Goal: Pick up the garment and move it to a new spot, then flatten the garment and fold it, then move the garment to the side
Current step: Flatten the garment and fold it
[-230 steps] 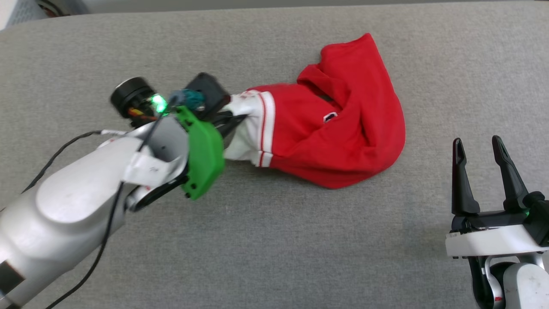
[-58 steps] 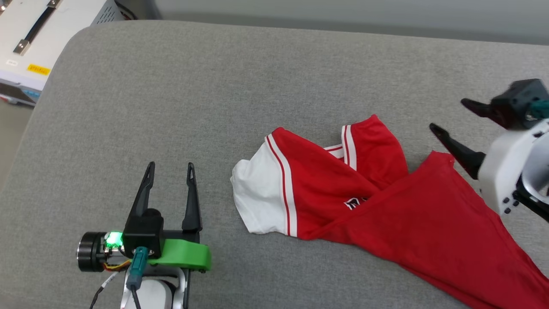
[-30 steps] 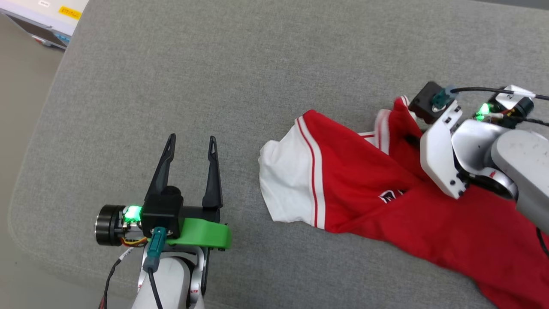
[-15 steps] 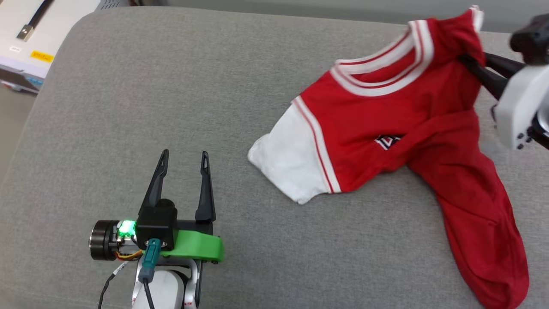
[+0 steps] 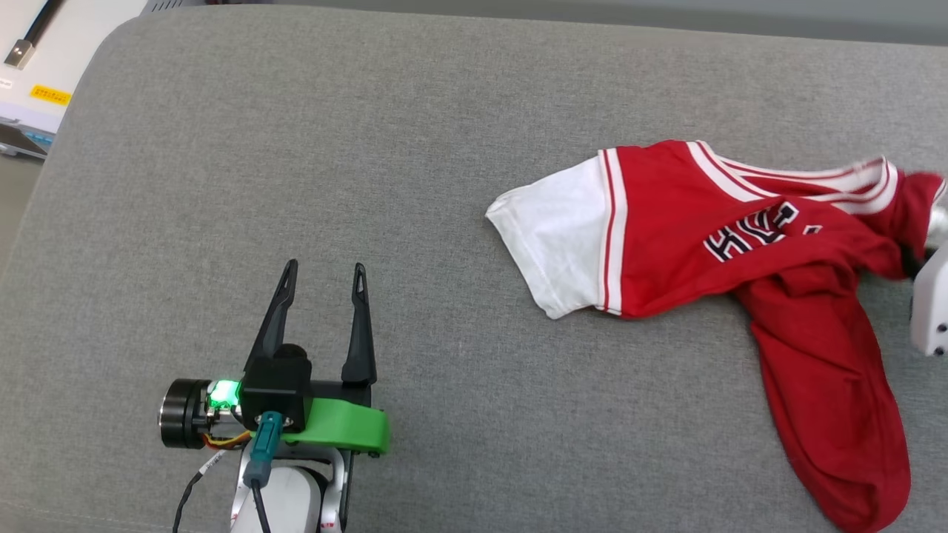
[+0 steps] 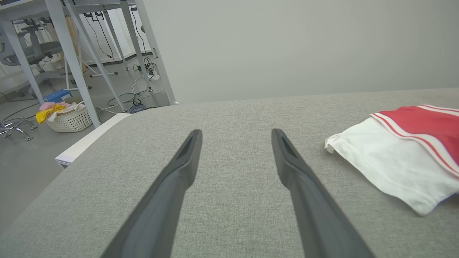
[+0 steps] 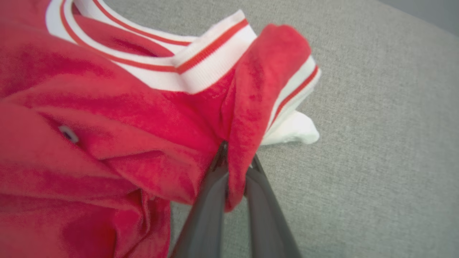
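The garment (image 5: 666, 222) lies on the right part of the grey surface (image 5: 333, 133). Its white sleeve (image 5: 555, 252) is flat and points left, and its red body trails down toward the head view's lower right corner. The right pincer (image 7: 236, 157) is closed tight on a red fold just beside the striped collar (image 7: 200, 68), at the head view's right border, with the cloth bunched around its 2 dark fingers. The left pincer (image 5: 324, 266) is spread wide with nothing between its fingers. It sits over the near left of the surface, well apart from the sleeve. Open grey cloth separates the 2, and a broad stretch of it runs up to the far edge and out to the rounded left corner (image 5: 81, 74). Beyond that corner stands a white cabinet (image 5: 29, 44), with floor below the left edge.
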Robot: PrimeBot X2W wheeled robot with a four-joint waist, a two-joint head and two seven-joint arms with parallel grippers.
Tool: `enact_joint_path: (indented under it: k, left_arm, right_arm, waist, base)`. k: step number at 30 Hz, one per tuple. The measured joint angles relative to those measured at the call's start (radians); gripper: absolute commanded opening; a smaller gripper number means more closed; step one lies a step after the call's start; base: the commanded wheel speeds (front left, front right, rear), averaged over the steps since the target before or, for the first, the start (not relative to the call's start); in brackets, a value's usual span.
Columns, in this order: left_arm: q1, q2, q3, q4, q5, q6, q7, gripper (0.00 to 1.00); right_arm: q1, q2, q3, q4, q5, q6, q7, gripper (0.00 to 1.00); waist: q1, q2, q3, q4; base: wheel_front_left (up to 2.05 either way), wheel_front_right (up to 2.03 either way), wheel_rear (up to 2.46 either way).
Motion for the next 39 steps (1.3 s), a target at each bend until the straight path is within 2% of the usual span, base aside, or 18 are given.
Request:
enact_joint_path:
  k: [3, 6, 8, 9, 16, 18, 21, 25, 27, 30, 32, 36, 39]
  left_arm:
    - [0.0, 0.0, 0.0, 0.005, 0.001, 0.0, 0.0, 1.0]
    - [0.0, 0.002, 0.001, 0.009, 0.001, -0.001, 0.0, 1.0]
    - [-0.001, 0.006, 0.003, 0.011, 0.001, -0.002, 0.0, 1.0]
    - [0.0, 0.01, 0.004, 0.011, 0.001, -0.003, 0.0, 1.0]
    - [-0.003, 0.037, 0.018, 0.0, 0.0, -0.023, 0.0, 1.0]
    - [-0.022, 0.057, 0.03, -0.009, -0.014, -0.05, 0.0, 1.0]
    - [-0.065, 0.082, 0.037, -0.007, -0.029, -0.101, 0.0, 1.0]
    - [-0.158, 0.127, 0.032, 0.051, -0.062, -0.189, 0.0, 1.0]
    - [-0.218, 0.157, 0.009, 0.09, -0.079, -0.219, 0.016, 1.0]
    - [-0.334, 0.202, -0.038, 0.134, -0.12, -0.243, 0.105, 1.0]
    - [-0.418, 0.23, -0.088, 0.152, -0.186, -0.25, 0.182, 1.0]
    - [-0.557, 0.305, -0.245, 0.179, -0.396, -0.25, 0.4, 1.0]
    - [-0.647, 0.35, -0.33, 0.199, -0.537, -0.25, 0.554, 1.0]
  right_arm:
    - [0.022, 0.05, -0.007, 0.072, 0.001, 0.0, 0.008, 0.0]
    - [0.021, 0.073, -0.029, 0.109, -0.001, 0.0, -0.026, 0.0]
    - [0.021, 0.088, -0.047, 0.125, -0.003, 0.0, -0.074, 0.5]
    - [0.021, 0.094, -0.057, 0.128, -0.012, 0.0, -0.11, 1.0]
    - [0.033, 0.105, -0.171, 0.092, -0.1, 0.0, -0.33, 1.0]
    - [0.067, 0.118, -0.246, 0.034, -0.168, 0.0, -0.405, 1.0]
    - [0.119, 0.151, -0.353, -0.059, -0.251, 0.0, -0.442, 1.0]
    - [0.227, 0.239, -0.492, -0.245, -0.38, 0.0, -0.458, 1.0]
    - [0.287, 0.289, -0.534, -0.34, -0.441, 0.0, -0.447, 1.0]
    - [0.371, 0.354, -0.569, -0.467, -0.505, 0.0, -0.408, 1.0]
    - [0.418, 0.392, -0.577, -0.553, -0.529, 0.0, -0.385, 1.0]
    - [0.487, 0.458, -0.582, -0.689, -0.569, 0.0, -0.359, 1.0]
    - [0.52, 0.482, -0.579, -0.735, -0.579, 0.0, -0.351, 1.0]
  waist:
    - [0.0, 0.0, 0.003, 0.005]
    - [0.0, 0.0, -0.001, 0.005]
    - [0.0, 0.0, -0.008, 0.003]
    - [0.0, 0.0, -0.013, 0.002]
    - [0.0, 0.0, -0.057, -0.015]
    - [0.0, 0.0, -0.07, -0.031]
    - [-0.0001, 0.0, -0.079, -0.05]
    - [-0.0001, 0.0, -0.085, -0.074]
    - [-0.0001, 0.0, -0.085, -0.085]
    - [-0.0001, 0.0, -0.08, -0.1]
    - [-0.0001, 0.0, -0.073, -0.11]
    - [-0.0001, 0.0, -0.053, -0.128]
    - [-0.0001, -0.0001, -0.034, -0.141]
  base:
    - [0.0, 0.0, 0.0]
    - [0.0, 0.0, 0.0]
    - [0.0, 0.0, 0.0]
    - [0.0, 0.0, 0.0]
    - [0.0, 0.0, 0.0]
    - [0.0, 0.0, 0.0]
    - [0.0, 0.0, 0.0]
    - [0.0, 0.0, 0.0]
    - [0.0, 0.0, 0.0]
    - [0.0, 0.0, 0.0]
    - [0.0, 0.0, 0.0]
    - [0.0, 0.0, 0.0]
    - [0.0, 0.0, 0.0]
